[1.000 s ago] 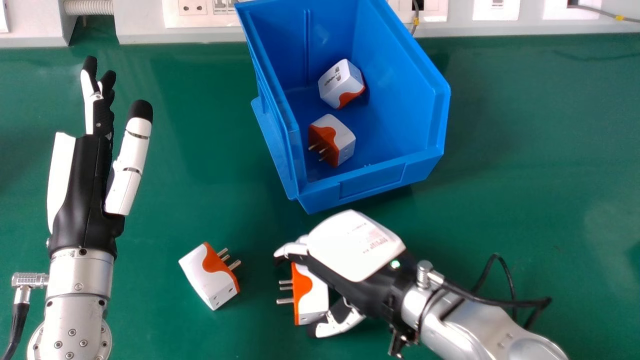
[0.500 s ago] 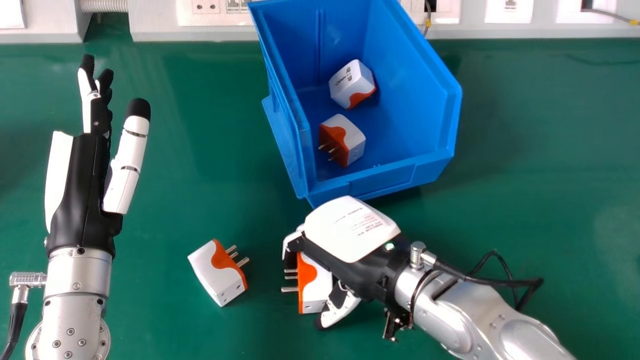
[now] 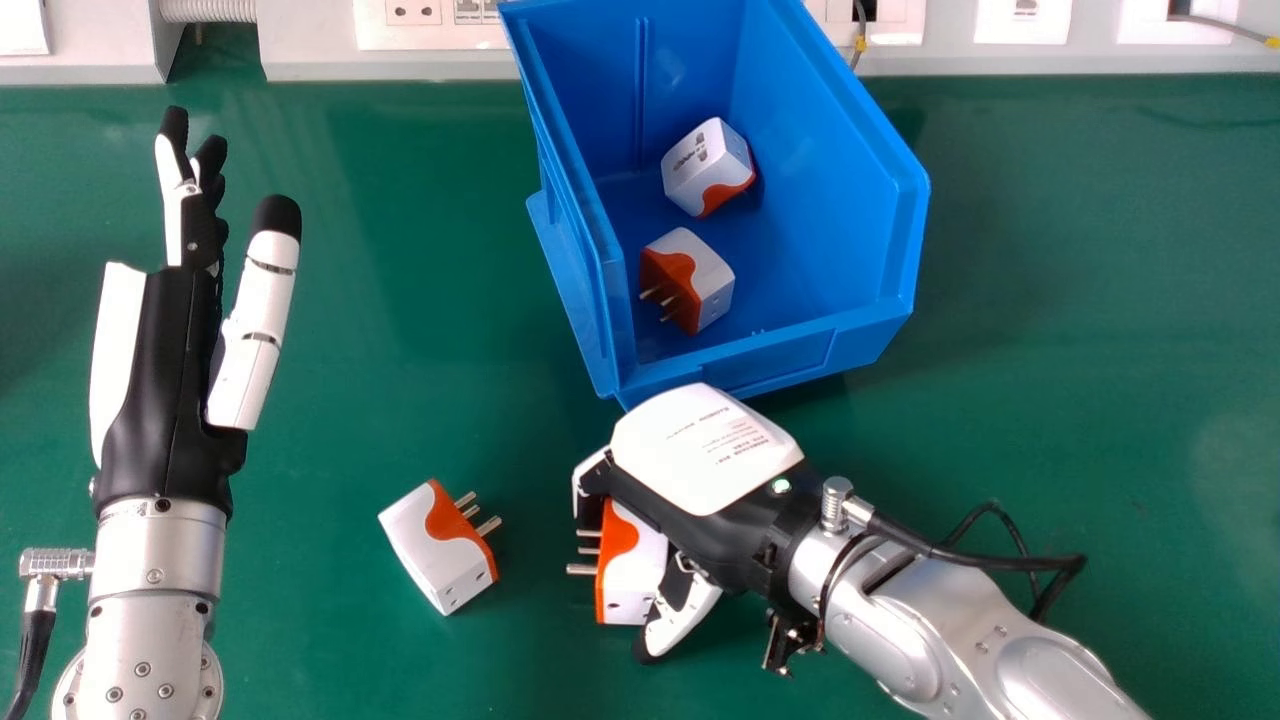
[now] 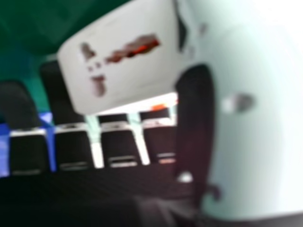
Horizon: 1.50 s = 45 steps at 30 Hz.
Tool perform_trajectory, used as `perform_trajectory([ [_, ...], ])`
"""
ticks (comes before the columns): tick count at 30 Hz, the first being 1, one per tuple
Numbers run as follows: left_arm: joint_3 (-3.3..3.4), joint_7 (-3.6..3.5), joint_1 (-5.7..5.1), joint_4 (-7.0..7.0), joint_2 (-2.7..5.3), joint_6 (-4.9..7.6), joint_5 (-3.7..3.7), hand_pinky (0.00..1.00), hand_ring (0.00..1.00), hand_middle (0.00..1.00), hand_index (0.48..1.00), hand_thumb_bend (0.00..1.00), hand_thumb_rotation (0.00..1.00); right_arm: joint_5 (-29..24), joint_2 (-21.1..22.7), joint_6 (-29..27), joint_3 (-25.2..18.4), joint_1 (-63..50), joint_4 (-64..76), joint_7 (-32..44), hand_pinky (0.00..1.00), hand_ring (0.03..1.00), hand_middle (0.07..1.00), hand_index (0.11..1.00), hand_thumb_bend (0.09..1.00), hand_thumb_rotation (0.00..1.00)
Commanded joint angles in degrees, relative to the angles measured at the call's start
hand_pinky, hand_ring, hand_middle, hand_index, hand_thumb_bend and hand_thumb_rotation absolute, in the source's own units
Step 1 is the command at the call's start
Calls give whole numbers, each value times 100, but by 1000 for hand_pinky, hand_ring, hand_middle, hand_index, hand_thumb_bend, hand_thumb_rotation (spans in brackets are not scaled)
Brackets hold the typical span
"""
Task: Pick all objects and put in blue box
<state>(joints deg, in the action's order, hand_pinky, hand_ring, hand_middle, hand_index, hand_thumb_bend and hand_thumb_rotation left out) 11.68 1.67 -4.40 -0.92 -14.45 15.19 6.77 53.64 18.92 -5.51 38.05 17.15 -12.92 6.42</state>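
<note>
My right robot hand (image 3: pixel 705 450), lower centre, is partly closed, fingers and thumb about a plug adapter (image 3: pixel 645 570). Blue box (image 3: pixel 770 362): upper centre. Second adapter (image 3: pixel 430 555): loose, lower left of centre. Left robot hand (image 3: pixel 170 390): idle, left side. Risks: uneven thumb pressure could twist my load free; too low a lift could snag its exposed pins on the box's near wall.

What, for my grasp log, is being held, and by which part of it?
A plug adapter, held in the right hand by the sides of its body, between thumb and fingers, its pins sticking out free.
</note>
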Motion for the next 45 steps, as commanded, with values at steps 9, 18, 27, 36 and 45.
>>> perform_trajectory([
  [9, 1, 28, -30, -229, 38, -8, -2, 977, 1000, 1000, 1000, 396, 1000, -38, 435, 200, -164, -677, 702, 364, 228, 291, 465, 505, 514, 3],
  [18, -9, 13, -16, -262, 32, -82, 5, 974, 1000, 1000, 1000, 406, 1000, -474, 681, 63, -702, -1571, 2326, 586, 175, 236, 458, 500, 516, 1],
  [27, 5, -23, 61, -93, -25, -24, -6, 973, 1000, 1000, 1000, 416, 1000, -703, 973, -147, -1355, -2177, 3255, 640, 106, 169, 467, 488, 519, 0],
  [36, 7, -55, 76, -70, -58, -35, 6, 972, 1000, 1000, 1000, 403, 1000, -992, 1017, -26, -2296, -2795, 4297, 772, 212, 283, 466, 502, 514, 0],
  [45, 0, -58, 101, 5, -83, 9, 16, 972, 1000, 1000, 1000, 393, 1000, -1085, 758, 117, -2810, -2448, 4539, 770, 199, 262, 445, 504, 511, 2],
])
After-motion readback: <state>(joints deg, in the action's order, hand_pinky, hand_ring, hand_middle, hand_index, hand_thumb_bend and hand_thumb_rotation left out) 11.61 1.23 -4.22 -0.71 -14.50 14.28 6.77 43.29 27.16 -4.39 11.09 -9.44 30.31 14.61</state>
